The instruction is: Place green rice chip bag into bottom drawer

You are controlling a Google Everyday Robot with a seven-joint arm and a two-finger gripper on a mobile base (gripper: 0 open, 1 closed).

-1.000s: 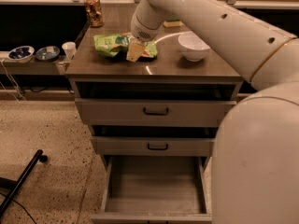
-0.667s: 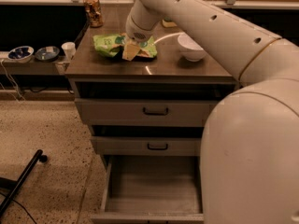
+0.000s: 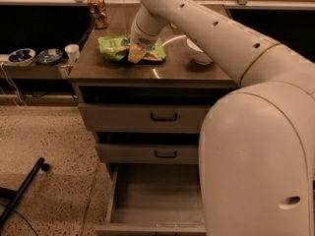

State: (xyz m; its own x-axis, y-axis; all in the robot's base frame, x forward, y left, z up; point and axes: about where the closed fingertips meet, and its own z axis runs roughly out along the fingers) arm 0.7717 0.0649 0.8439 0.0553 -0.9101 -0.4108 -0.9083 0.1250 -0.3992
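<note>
The green rice chip bag lies crinkled on the dark cabinet top, left of middle. My gripper reaches down from the big white arm and sits right on the bag's near right part, hiding some of it. The bottom drawer is pulled open below the two upper drawers, its grey inside bare; its right part is hidden behind my arm's white body.
A white bowl stands on the cabinet top to the right of the bag. A brown can stands at the back left. Small bowls and a cup sit on a low shelf to the left. A black leg crosses the floor at lower left.
My arm has swung left and its white body now fills more of the right side. The gripper has moved closer onto the bag. The bag has not visibly moved.
</note>
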